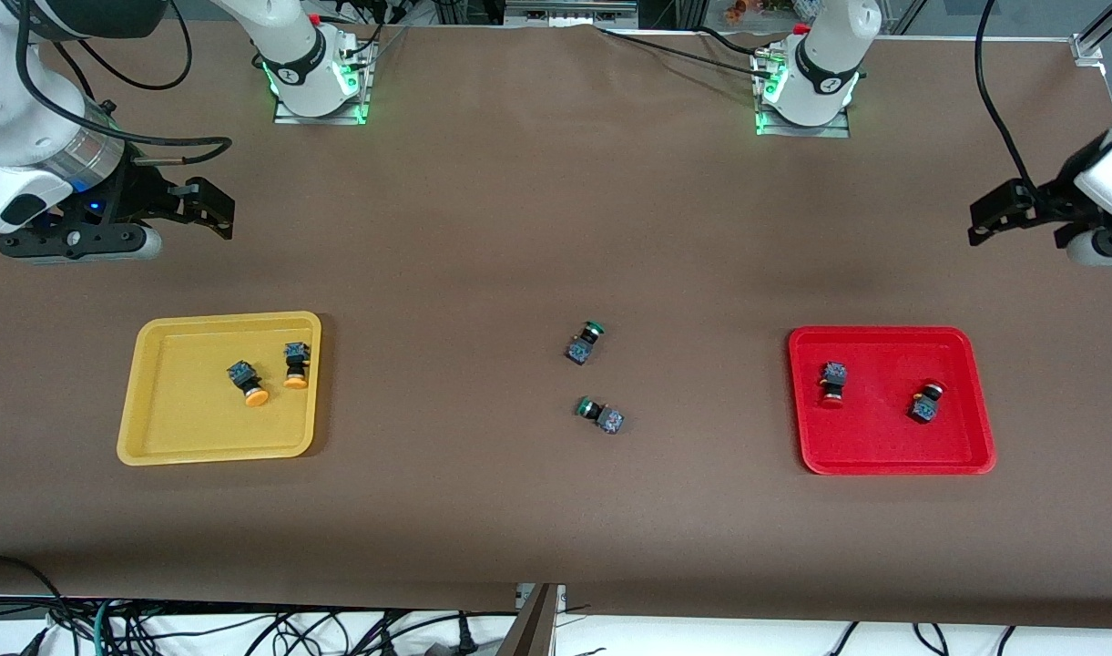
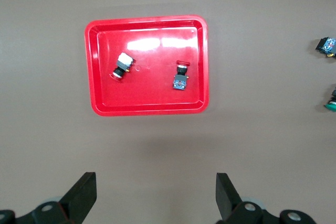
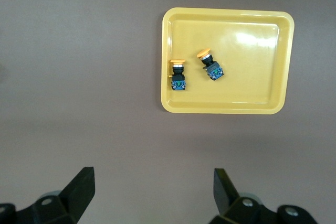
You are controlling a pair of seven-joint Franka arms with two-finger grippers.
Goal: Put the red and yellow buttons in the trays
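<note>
Two yellow buttons [image 1: 248, 383] [image 1: 295, 364] lie on their sides in the yellow tray [image 1: 155, 437] at the right arm's end. Two red buttons [image 1: 833, 384] [image 1: 926, 402] lie in the red tray [image 1: 883, 446] at the left arm's end. My right gripper [image 1: 211, 211] is open and empty, up over bare table outside the yellow tray. My left gripper [image 1: 979, 223] is open and empty, up over bare table outside the red tray. The left wrist view shows its gripper [image 2: 156, 192], the red tray [image 2: 147, 109] and both red buttons [image 2: 122, 66] [image 2: 181, 77]. The right wrist view shows its gripper [image 3: 154, 190], the yellow tray [image 3: 226, 109] and both yellow buttons [image 3: 177, 74] [image 3: 210, 65].
Two green-capped buttons [image 1: 586, 343] [image 1: 600, 415] lie on the brown table mid-way between the trays; they also show at the edge of the left wrist view [image 2: 326, 44] [image 2: 332, 100]. The arm bases [image 1: 319, 82] [image 1: 806, 91] stand along the table's edge farthest from the front camera.
</note>
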